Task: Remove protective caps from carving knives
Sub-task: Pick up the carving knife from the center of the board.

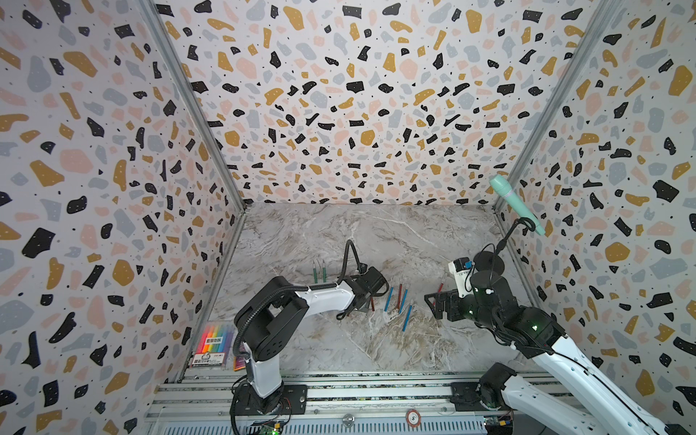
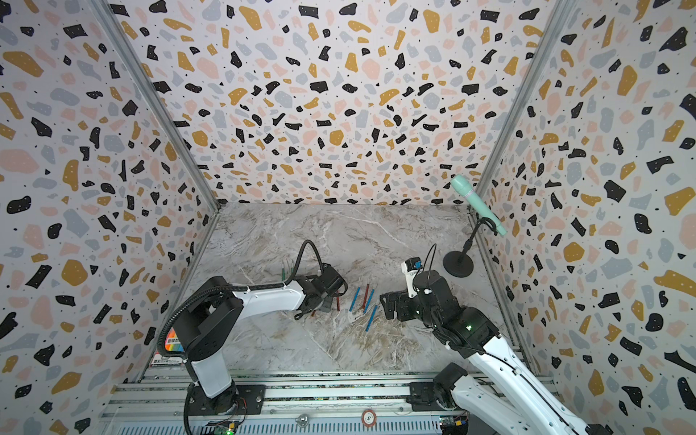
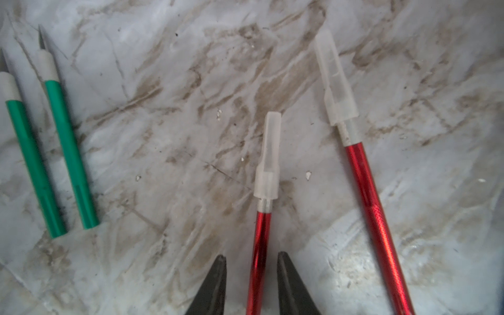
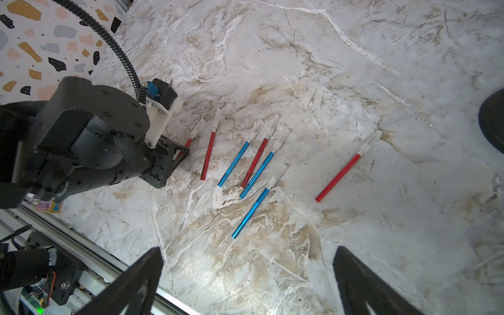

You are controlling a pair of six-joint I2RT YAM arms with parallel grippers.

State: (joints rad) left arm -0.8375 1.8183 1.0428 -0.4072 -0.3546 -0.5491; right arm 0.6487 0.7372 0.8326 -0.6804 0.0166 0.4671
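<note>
Left gripper [image 3: 253, 272] poised for a grasp on a capped red knife [image 3: 263, 226]. Its jaws stand narrow, one on each side of the shaft, with a sliver of table [image 3: 163, 136] showing on both sides, so nothing is held. Places are given from the mic stand [image 1: 488, 265]. The two green knives [image 3: 68, 147], blades bare, lie farthest from it. The straddled knife and a second capped red one [image 3: 373, 207] come next. The blue knives [image 4: 234, 163], with another red one among them, lie nearer. A lone red knife [image 4: 346, 169] and two loose caps [image 4: 312, 96] lie nearest. The right gripper [image 4: 249, 261] hangs wide and empty on the stand's side of the row. The step in hand appears to be closing on the shaft. It is best done centred, since a thin round shaft probably rolls if one finger lands first. The grip should sit well back from the cap [image 3: 268, 163], leaving the whole cap free for the other arm. The pull should likely run straight along the shaft, because a blade sits inside. The second red knife lies close enough to be nudged.
</note>
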